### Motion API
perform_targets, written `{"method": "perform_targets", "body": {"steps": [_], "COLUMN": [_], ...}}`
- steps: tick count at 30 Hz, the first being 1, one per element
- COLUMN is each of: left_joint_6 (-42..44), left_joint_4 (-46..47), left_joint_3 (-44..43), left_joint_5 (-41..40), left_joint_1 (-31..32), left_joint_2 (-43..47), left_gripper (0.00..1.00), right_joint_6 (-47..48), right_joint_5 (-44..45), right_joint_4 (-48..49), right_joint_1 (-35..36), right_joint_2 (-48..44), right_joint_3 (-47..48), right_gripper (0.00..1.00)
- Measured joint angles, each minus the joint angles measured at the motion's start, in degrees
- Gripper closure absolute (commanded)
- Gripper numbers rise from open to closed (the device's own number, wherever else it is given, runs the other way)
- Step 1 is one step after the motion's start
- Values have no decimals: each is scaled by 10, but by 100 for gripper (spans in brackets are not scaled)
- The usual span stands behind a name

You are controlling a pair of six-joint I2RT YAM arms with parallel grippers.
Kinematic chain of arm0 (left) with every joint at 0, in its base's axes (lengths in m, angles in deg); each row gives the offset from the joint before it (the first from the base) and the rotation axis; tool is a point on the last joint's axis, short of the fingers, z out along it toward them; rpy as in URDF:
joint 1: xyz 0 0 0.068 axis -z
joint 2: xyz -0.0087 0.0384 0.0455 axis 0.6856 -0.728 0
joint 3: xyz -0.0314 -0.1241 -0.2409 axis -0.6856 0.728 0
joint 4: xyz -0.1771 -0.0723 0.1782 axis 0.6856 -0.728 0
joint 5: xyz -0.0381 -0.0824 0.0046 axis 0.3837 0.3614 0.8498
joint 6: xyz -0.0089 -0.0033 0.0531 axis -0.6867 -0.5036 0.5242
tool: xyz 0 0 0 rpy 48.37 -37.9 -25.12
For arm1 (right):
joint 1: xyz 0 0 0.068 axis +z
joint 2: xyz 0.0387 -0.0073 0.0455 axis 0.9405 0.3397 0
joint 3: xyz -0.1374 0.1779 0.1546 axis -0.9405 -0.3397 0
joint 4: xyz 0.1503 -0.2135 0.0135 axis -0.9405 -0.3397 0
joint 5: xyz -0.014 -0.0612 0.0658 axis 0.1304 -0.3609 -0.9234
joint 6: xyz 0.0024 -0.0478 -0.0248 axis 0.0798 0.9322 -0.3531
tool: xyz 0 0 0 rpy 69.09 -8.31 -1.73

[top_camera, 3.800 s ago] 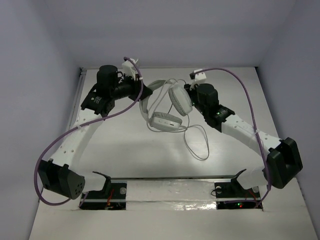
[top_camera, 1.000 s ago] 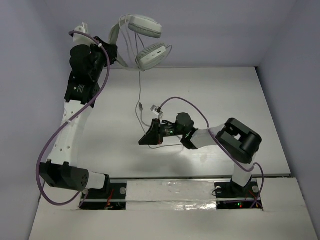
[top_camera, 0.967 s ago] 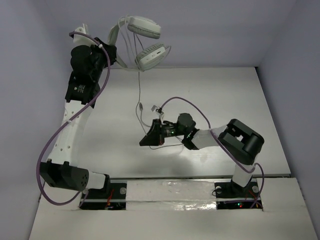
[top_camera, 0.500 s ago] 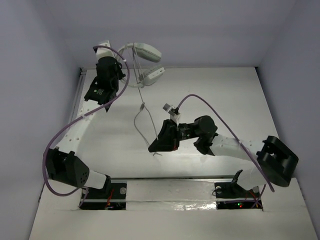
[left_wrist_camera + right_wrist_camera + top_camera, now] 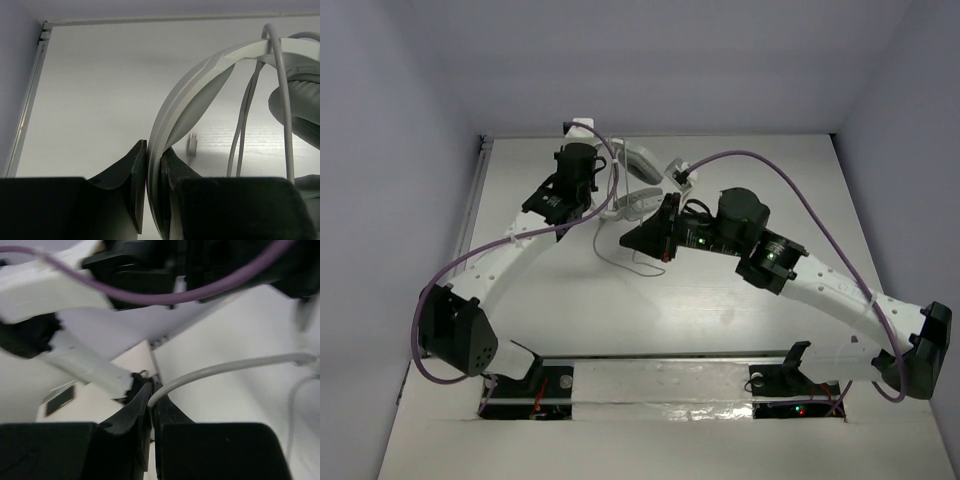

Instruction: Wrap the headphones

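The white headphones (image 5: 632, 190) hang at the back middle of the table, between the two arms. My left gripper (image 5: 604, 190) is shut on their wide headband (image 5: 200, 75), which stands pinched between the black fingers (image 5: 135, 175). An earcup (image 5: 300, 100) and grey cable strands (image 5: 285, 100) show to the right, and the small plug (image 5: 192, 144) lies on the table beyond. My right gripper (image 5: 625, 240) is shut on the thin grey cable (image 5: 225, 367), just in front of the headphones. A slack cable loop (image 5: 638, 268) lies below it.
The white table (image 5: 770, 170) has a metal rail (image 5: 480, 170) along its left edge and grey walls at the back. The purple arm cables (image 5: 790, 180) arch over both arms. The left arm's white link (image 5: 50, 285) fills the upper left of the right wrist view.
My left arm has brought the headphones down and to the right, toward the table's middle. My right gripper has carried the cable back and up, close to the headphones, and the hanging cable is shorter.
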Motion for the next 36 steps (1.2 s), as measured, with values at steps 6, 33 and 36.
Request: {"method": "perform_targets", "body": {"steps": [6, 33, 36], "left_joint_6": [29, 93, 92], "left_joint_4": [-47, -162, -160], "left_joint_3": [7, 11, 9], "left_joint_5": [7, 309, 349], "left_joint_1": [48, 66, 47], "left_joint_2": [18, 97, 107], "left_gripper": [100, 100, 100], "right_joint_6": [98, 274, 268], "right_joint_5": [184, 640, 638], "right_joint_4": [-183, -265, -247], "right_joint_1": [-2, -64, -71], "right_joint_2": [26, 131, 120], "right_joint_3": [92, 130, 106], "right_gripper": [100, 76, 78]}}
